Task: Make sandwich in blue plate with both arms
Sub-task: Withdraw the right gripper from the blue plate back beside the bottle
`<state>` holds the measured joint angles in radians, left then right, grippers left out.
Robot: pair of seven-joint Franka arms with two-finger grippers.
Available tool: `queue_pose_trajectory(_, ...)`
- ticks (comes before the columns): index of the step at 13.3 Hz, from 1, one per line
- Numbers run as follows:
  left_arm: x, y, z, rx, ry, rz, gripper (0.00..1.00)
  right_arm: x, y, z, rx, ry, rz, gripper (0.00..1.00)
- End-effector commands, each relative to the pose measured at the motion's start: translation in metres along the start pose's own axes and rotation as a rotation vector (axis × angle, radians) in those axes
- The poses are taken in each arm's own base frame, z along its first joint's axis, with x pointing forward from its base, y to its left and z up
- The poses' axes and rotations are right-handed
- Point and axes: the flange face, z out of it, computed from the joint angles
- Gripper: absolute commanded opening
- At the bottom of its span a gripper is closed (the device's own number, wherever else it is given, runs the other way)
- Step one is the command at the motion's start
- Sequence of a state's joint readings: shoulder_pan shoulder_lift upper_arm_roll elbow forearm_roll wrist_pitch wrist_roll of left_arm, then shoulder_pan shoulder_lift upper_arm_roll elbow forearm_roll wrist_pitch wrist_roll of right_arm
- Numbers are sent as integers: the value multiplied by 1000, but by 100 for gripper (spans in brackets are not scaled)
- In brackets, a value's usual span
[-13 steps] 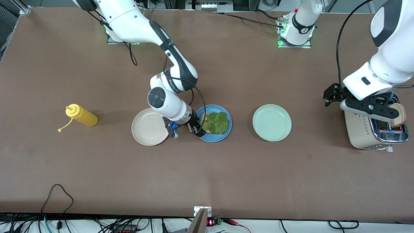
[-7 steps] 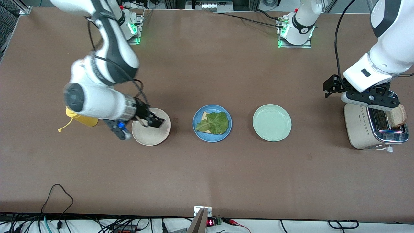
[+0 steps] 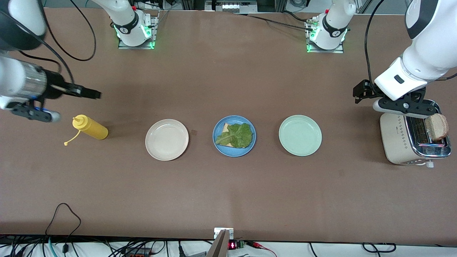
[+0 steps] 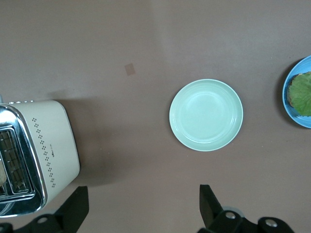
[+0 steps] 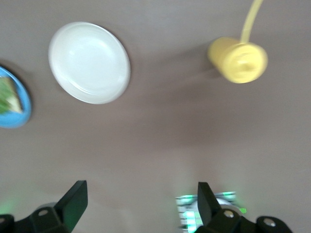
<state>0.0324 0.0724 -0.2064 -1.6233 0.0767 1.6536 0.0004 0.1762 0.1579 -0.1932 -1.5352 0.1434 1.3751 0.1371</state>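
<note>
The blue plate (image 3: 234, 151) sits mid-table and holds one toast slice (image 3: 225, 129) with a green lettuce leaf (image 3: 238, 135) on top. A second toast slice (image 3: 437, 126) sticks up out of the toaster (image 3: 396, 142). My left gripper (image 3: 407, 109) hangs open and empty over the toaster; the left wrist view (image 4: 142, 204) shows it above bare table beside the toaster (image 4: 53, 145). My right gripper (image 3: 93, 94) is open and empty, up in the air at the right arm's end of the table, by the yellow bottle (image 3: 90, 127). It also shows in the right wrist view (image 5: 140, 199).
A beige plate (image 3: 166, 139) and a pale mint-green plate (image 3: 300, 135) flank the blue plate, and both are empty. The mint plate (image 4: 206, 114) and blue plate rim (image 4: 290, 108) show in the left wrist view. The beige plate (image 5: 89, 63) and bottle (image 5: 238, 59) show in the right wrist view.
My right arm has swung from the blue plate, over the beige plate, out to its end of the table, leaving the lettuce on the toast. My left gripper has shifted slightly over the toaster.
</note>
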Motion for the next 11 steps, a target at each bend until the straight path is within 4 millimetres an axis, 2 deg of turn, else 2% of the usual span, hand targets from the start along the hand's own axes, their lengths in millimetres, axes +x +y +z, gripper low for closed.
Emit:
queue_pose_trajectory(1,-5,4,-8,-6,-5,-12,100,-44,80,11,-46,-11,-172,100)
queue_pose_trajectory(3,-5,4,-8,-6,-5,-12,100,-46,145,18,-21,20,-314,100)
queue_pose_trajectory(6,-5,5,-10,-6,-2,-11,100,-35,236,59,-30,128,-543,100)
queue_pose_trajectory(9,-5,5,-11,-6,-1,-11,100,-13,289,102,-109,233,-694,100)
queue_pose_trajectory(11,-6,7,-11,-8,-7,-10,100,5,314,125,-118,309,-800,100)
